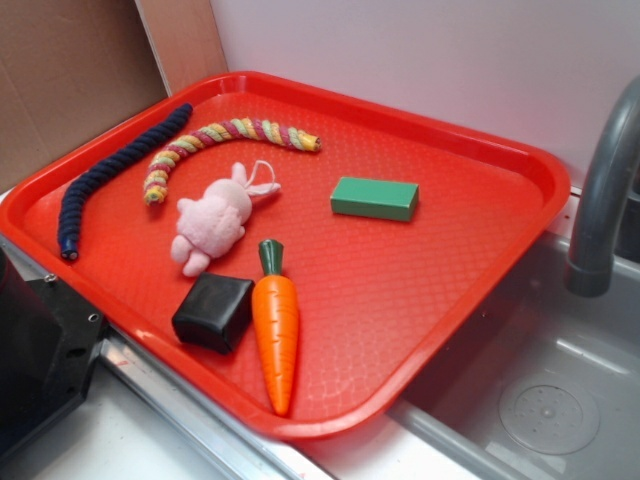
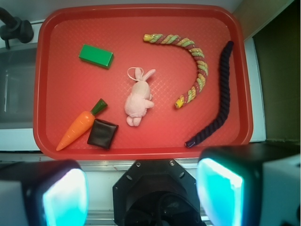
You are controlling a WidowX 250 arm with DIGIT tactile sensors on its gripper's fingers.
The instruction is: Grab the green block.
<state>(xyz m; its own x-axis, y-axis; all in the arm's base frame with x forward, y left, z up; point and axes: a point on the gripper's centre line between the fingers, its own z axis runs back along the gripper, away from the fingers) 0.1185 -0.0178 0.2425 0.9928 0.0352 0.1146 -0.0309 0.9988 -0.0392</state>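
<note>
**Op:** Logging the scene from my remote station. Red tray (image 1: 480,300) sits beside the sink basin (image 1: 560,400), with the grey faucet (image 1: 600,200) at its right edge in the exterior view. The green block (image 1: 375,198) lies flat on the tray, alone in its part of the surface, lighter top face up.

**Obs:** Neighbours of the block?

**Op:** Nothing touches it. The pink plush bunny (image 1: 212,225) is the closest item, lying near the tray's middle with its loop cord towards the block. The orange carrot (image 1: 276,325) and the black block (image 1: 213,312) lie side by side nearer the tray's front rim, touching or nearly so. Along the far side I see the multicoloured braided rope (image 1: 215,140), curved, and the dark blue rope (image 1: 110,175) outside it, close to the rim.

**Obs:** Gripper status?

**Op:** In the wrist view, the gripper (image 2: 142,190) hangs above the counter edge, outside the tray, well apart from the green block (image 2: 96,56), which shows at upper left. The two fingers (image 2: 61,193) appear blurred at the bottom corners, wide apart, with nothing between them. Jaws apart, then, holding nothing.

**Obs:** Block orientation in the wrist view?

**Op:** Long axis slightly tilted against the tray's edges.
</note>
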